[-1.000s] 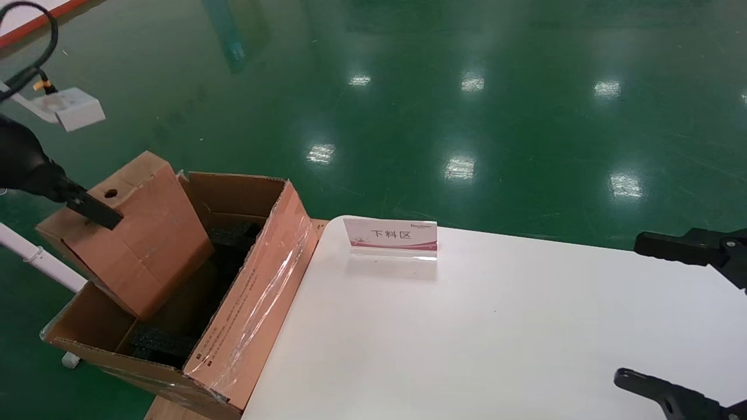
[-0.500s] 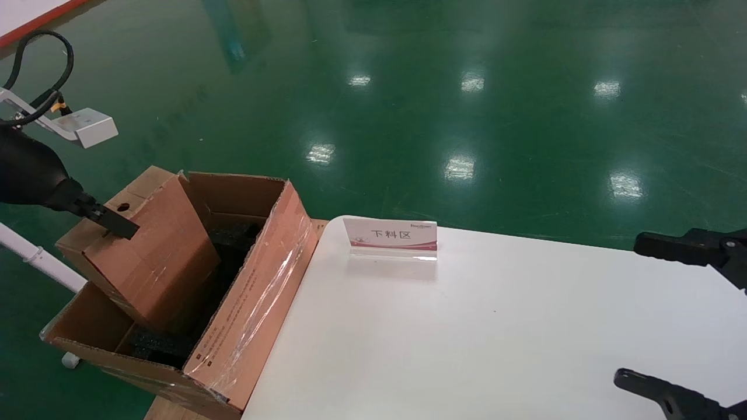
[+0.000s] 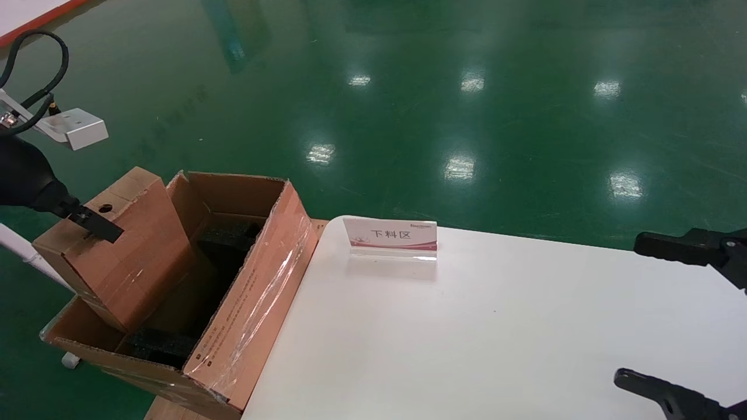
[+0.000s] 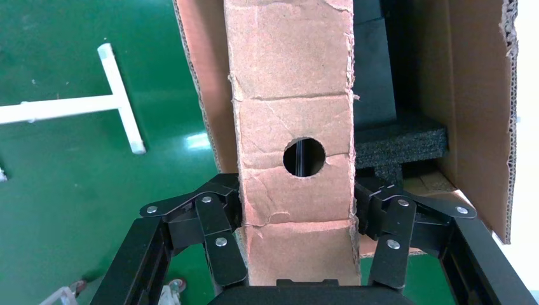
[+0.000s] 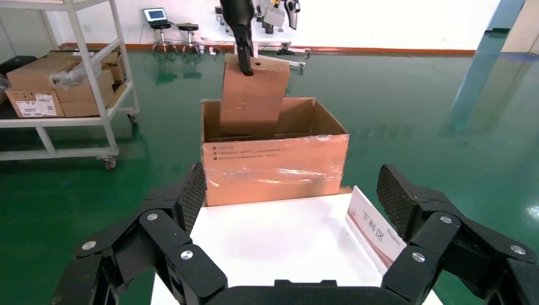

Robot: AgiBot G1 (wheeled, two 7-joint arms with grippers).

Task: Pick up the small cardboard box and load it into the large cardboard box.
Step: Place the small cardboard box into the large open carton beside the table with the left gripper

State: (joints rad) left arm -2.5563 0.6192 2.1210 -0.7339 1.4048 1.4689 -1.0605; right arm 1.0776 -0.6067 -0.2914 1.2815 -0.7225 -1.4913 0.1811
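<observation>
The small box point(image 3: 114, 248) is gripped by the left gripper point(image 3: 96, 224) at the left edge of the head frame, tilted, its lower corner already dipped inside the large box point(image 3: 251, 309). In the left wrist view the narrow holed face of the small box point(image 4: 295, 146) is seen clamped between the two fingers point(image 4: 219, 235), pressed against opposite sides just below the round hole. The grip looks to have been taken on the narrow face so that the long body can be slid down end first.

The large box sits at lower left of the head frame, just beside the table point(image 3: 496, 326), flaps upright, its taped side turned toward the table. Black foam point(image 3: 230, 236) is seen on its floor, and the small box is leaned toward the outer wall, probably so a gap in that foam can be met. From the right wrist view the small box point(image 5: 253, 95) is seen standing well proud of the large box point(image 5: 273, 168), so loading is judged only partly done; more lowering is needed before release.

The right gripper point(image 3: 683, 318) is parked at the right edge of the head frame over the table, fingers spread wide, nothing held. A sign point(image 3: 392, 237) stands near the table's far edge, untouched.
</observation>
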